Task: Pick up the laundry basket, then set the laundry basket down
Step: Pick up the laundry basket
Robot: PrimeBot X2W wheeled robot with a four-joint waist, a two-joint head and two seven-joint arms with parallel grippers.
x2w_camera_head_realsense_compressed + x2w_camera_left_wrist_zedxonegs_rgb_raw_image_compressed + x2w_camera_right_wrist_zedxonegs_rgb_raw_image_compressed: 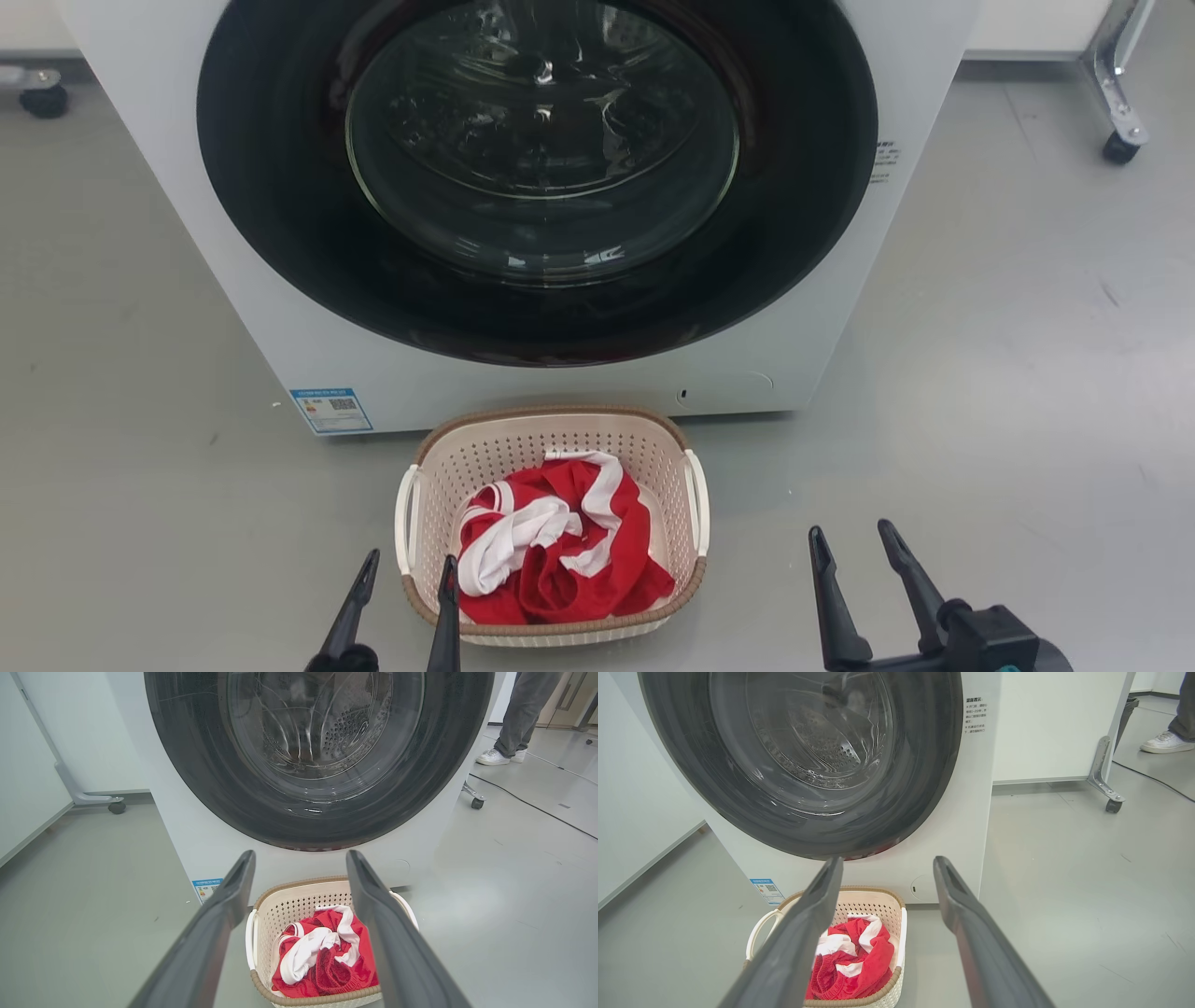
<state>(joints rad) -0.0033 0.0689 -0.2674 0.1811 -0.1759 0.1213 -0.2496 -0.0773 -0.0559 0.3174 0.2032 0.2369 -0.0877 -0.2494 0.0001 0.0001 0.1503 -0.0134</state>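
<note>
Nothing of the task is done yet. The laundry basket [509,457] sits on the smooth grey floor [980,373], just ahead of your left claw [411,560] and off to the inner side of your right claw [851,530], close before the washer [280,280]. Both claws stand apart and hold nothing. In the head view the left claw's fingers frame the near white handle [405,518] without closing on it. The right claw is well clear of the other handle [698,504].

Grasp, lift and set-down are all left, I judge. The basket is rounded-rectangular, of cream perforated plastic under a brown woven-look rim, and probably light. A crumpled red-and-white garment [560,551] lies soft inside.
</note>
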